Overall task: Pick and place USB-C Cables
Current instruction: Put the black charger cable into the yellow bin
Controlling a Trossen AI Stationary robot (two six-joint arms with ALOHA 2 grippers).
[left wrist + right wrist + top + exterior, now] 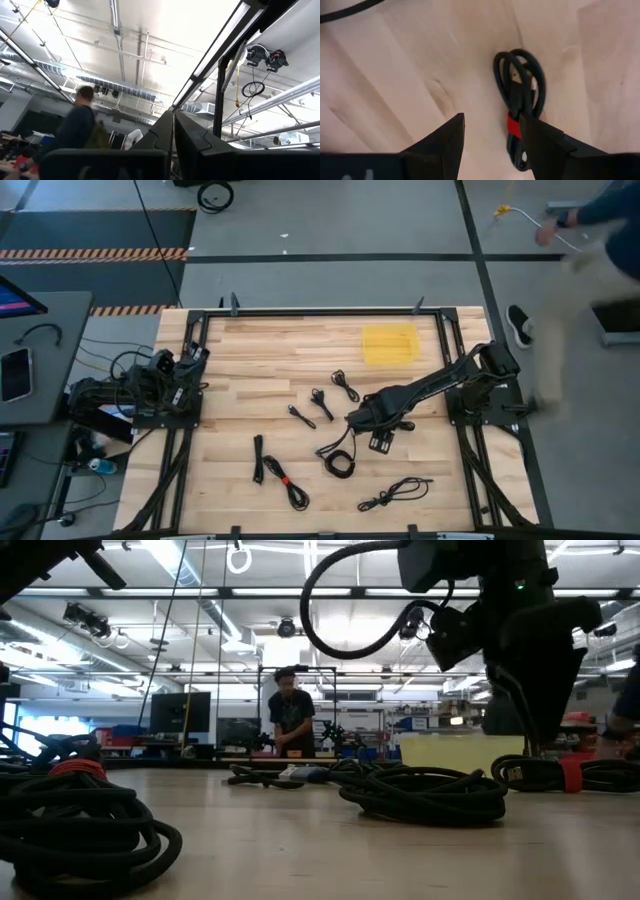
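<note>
— Where's the right claw (pixel 492 137)?
— Low over the wooden surface (pixel 240 370), fingers half open, gripping nothing. A coiled USB-C cable with a red tie (pixel 519 107) lies just below, not touching the fingers.
— And the rest?
— Other cables (pixel 285 480) lie scattered around; a yellow tray (pixel 388 344) sits farther back. The left claw (pixel 172 145) is clenched, parked at the surface's left edge.

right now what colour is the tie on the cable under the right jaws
Red, on the black cable; clearest in the right wrist view.
</note>
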